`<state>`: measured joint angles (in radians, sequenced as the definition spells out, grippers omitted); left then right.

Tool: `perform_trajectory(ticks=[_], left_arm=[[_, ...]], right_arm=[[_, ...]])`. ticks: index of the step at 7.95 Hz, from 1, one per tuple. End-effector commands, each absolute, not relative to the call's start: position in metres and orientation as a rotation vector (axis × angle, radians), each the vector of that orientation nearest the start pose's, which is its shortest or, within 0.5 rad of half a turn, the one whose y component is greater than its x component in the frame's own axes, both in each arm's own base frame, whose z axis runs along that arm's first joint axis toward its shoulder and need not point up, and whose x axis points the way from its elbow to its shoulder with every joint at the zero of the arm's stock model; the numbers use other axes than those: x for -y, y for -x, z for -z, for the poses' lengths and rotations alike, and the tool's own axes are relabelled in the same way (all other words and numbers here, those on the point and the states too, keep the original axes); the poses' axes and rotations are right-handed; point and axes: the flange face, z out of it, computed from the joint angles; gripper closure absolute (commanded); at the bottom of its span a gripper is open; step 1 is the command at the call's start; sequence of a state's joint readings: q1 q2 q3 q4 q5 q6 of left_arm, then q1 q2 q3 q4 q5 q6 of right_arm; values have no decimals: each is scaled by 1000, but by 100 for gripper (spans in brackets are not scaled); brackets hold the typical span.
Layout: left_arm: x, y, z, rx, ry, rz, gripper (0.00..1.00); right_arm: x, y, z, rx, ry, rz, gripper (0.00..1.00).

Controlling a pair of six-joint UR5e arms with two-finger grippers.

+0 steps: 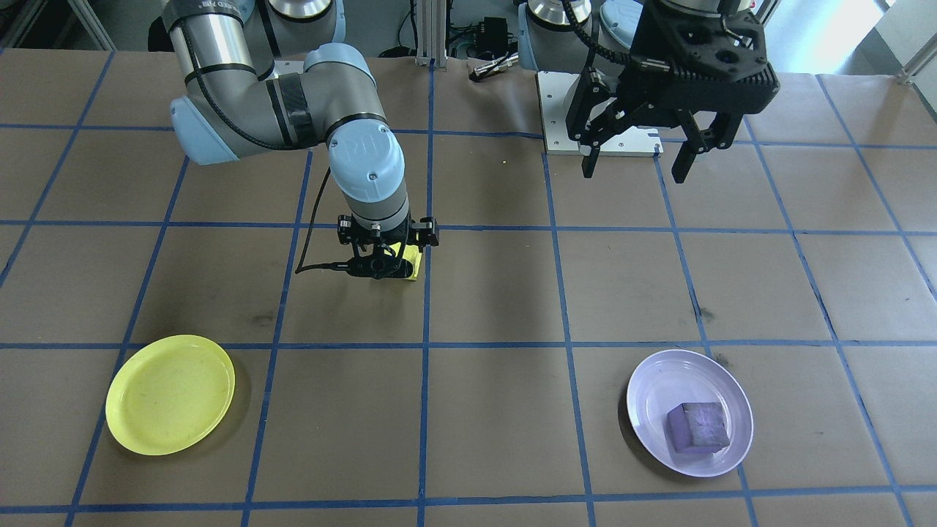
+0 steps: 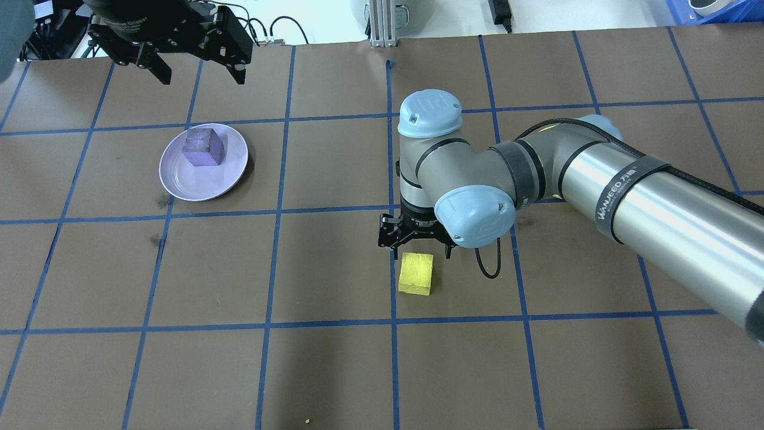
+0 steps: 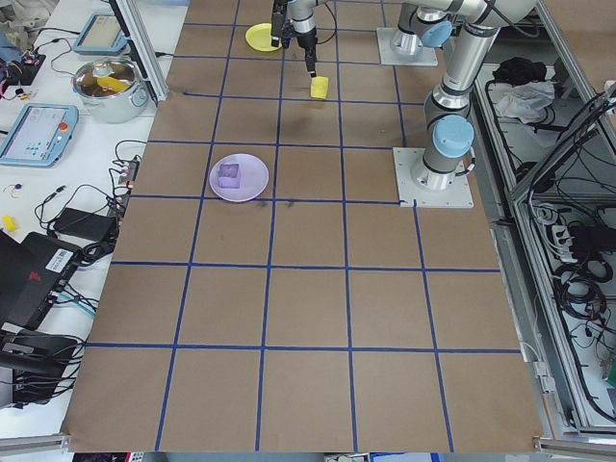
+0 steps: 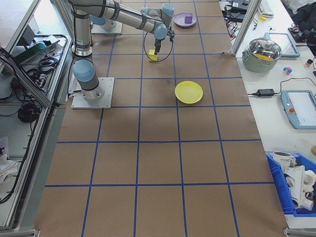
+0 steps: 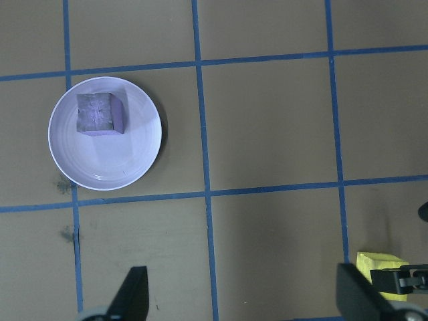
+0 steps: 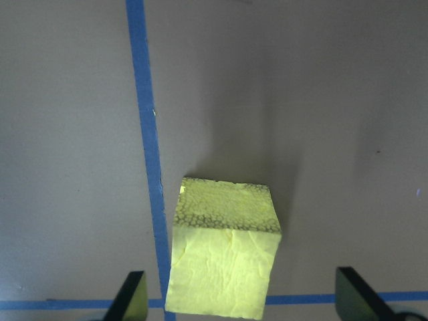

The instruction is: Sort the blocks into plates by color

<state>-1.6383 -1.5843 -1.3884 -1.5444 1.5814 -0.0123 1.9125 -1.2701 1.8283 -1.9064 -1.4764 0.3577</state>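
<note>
Yellow block (image 2: 416, 273), lavender plate (image 2: 179, 176)

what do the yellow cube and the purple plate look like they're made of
Small yellow cube: probably foam or painted wood; its matte surface looks rough, pebbled and creased. Round pale lavender plate: likely plastic, being smooth and glossy with a raised rim catching light.

1. In the right wrist view the yellow block (image 6: 224, 257) stands between the spread fingers of the right gripper (image 6: 241, 301), bare table at 3 and 9 o'clock.
2. In the overhead view the purple block (image 2: 203, 147) fills the 12 o'clock part of the lavender plate (image 2: 179, 182); its 6 o'clock half lies bare.
</note>
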Motion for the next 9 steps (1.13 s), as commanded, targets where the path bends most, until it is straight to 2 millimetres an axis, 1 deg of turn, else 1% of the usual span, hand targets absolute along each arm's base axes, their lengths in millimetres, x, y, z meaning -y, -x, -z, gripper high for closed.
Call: perform_trajectory(ticks=[1,2,3,4,5,6,7,8,9], left_arm=[[502,167,-572,-3179,-108,314,0],[494,176,-580,-3198,-135,348,0],[491,176,-583,-3191,-174,362,0],[492,176,-585,-3156,-330,411,0],[495,175,-593,-3134,-333,501,0],[496,174,-597,-3139,-267,532,0],[491,170,-606,-3130,-199,541,0],[483,166,-606,-3149,-183,471,0],[469,163,-590,-3167,-165,217,0]], right_arm=[[451,-319,-216,-3112,-13,-451,0],[451,-319,-212,-3108,4,-466,0],[451,-318,-206,-3113,4,-481,0],[449,-321,-203,-3108,7,-492,0],[448,-323,-198,-3107,13,-505,0],[448,-325,-192,-3110,17,-523,0],[448,-324,-190,-3115,18,-526,0],[449,-324,-190,-3120,20,-510,16],[449,-324,-189,-3121,8,-512,48]])
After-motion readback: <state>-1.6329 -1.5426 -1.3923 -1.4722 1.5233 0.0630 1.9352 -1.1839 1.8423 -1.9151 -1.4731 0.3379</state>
